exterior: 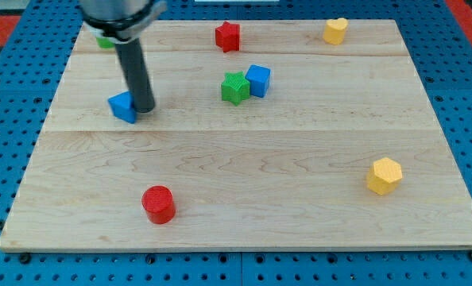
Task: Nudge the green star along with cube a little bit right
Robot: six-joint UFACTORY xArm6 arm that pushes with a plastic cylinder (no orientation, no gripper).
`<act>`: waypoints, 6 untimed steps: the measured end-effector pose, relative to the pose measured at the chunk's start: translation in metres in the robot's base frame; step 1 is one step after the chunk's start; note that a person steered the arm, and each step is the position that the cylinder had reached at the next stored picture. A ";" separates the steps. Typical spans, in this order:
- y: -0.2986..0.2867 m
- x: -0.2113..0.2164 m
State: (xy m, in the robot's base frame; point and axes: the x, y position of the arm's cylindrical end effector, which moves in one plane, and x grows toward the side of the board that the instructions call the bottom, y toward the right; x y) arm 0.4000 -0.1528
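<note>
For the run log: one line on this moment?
my tip: beside blue block | green star touching blue cube | tip on star's view-left, apart

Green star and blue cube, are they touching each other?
Touching. The camera view shows the green star pressed against the blue cube on its right, no board between them.

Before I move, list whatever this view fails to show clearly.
- Green block at the view's top left: mostly hidden behind the arm, shape unreadable.
- Blue block: its right side is covered by the rod; whether my tip touches it cannot be told.
- Green star and blue cube: they look pressed together, but any gap is too small to judge.
- The arm above the rod: cut off by the view's top edge.
</note>
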 end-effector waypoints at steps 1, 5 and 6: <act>-0.009 0.000; 0.124 -0.053; 0.119 -0.051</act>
